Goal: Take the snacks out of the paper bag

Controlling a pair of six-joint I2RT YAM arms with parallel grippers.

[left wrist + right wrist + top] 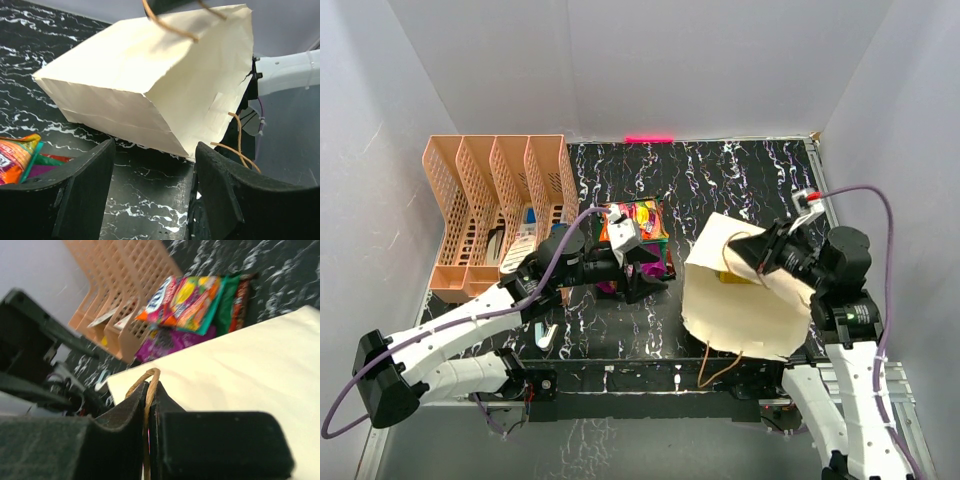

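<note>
The cream paper bag (pixel 745 300) hangs tilted at the right of the table, lifted by one brown cord handle (pixel 148 377). My right gripper (pixel 763 256) is shut on that handle (pixel 151 390). The bag fills the left wrist view (pixel 150 75), with its other handle (pixel 235 145) hanging loose. A pile of snacks (pixel 635 225) lies on the table left of the bag: an orange-red-yellow packet (pixel 185 300), a green one (pixel 227 300) and a purple one (pixel 165 340). My left gripper (pixel 648 270) is open and empty over the front of the pile, jaws wide apart (pixel 155 165).
The peach lattice file rack (pixel 490 200) stands at the back left, with stationery in its slots. A small white piece (pixel 545 335) lies near the table's front edge. White walls close in on three sides.
</note>
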